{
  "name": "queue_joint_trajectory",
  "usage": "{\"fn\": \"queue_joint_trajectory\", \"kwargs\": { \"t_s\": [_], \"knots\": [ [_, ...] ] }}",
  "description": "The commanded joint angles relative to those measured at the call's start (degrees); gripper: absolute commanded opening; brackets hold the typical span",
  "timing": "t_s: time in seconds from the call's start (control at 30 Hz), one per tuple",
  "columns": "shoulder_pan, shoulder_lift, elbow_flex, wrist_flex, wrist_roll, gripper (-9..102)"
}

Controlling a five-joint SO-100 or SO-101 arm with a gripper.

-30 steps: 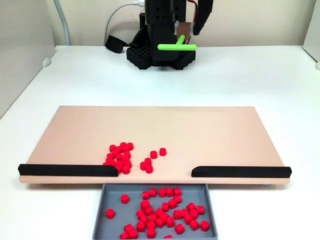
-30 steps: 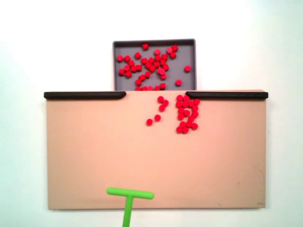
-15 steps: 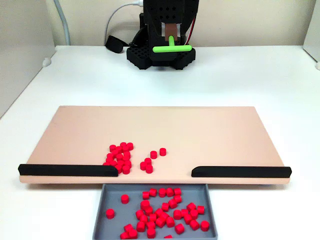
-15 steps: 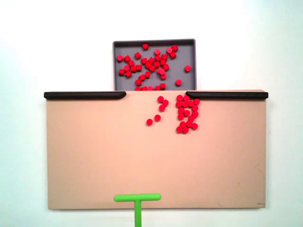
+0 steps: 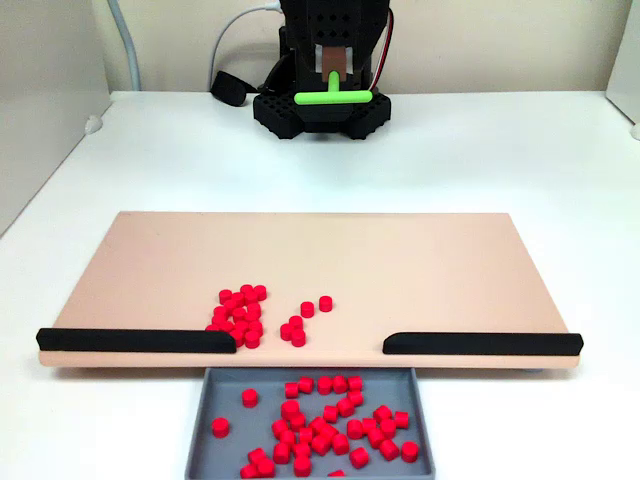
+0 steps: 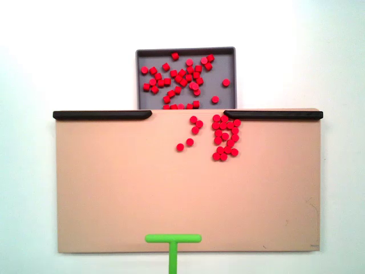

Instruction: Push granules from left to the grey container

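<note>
across the white table (image 5: pixel 520 150) lies the wide peach board (image 6: pixel 114 188), its long axis running side to side in both fixed views, with a black strip (image 6: pixel 102 115) at each end of the edge that meets the grey container (image 6: pixel 222 97) and an open gap between them. the grey container sits just past that gap, touching the board's edge, and already holds a good share of the granules. the arm's black base (image 5: pixel 320 110) stands at the opposite side of the board, well apart from everything red.

the claw (image 5: pixel 333 62) appears to be clamped on the stem of the green pusher tool (image 6: pixel 173 238), though the fingers themselves are too dark and small to make out surely. the tool's crossbar runs parallel to the board's long edge and, seen from above, sits over the board's near edge, roughly opposite the gap.

the granules (image 6: pixel 225 137) left on the board lie straight across it from the tool, near the container side: a dense cluster that in the top-down view sits partly behind the tip of the right-hand strip, and a few loose ones (image 6: pixel 190 134) beside it, nearer the gap. judging from this, a straight push would likely jam the cluster against that strip, so the cluster probably needs nudging sideways toward the opening first. nothing else stands between tool and granules.
</note>
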Motion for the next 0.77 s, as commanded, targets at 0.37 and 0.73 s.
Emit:
{"fn": "queue_joint_trajectory", "kwargs": {
  "t_s": [0.37, 0.73],
  "knots": [
    [-1.67, 0.35, -1.23, -0.35, 2.02, 0],
    [-2.02, 0.7, -1.23, -0.44, 1.32, 0]
  ]
}}
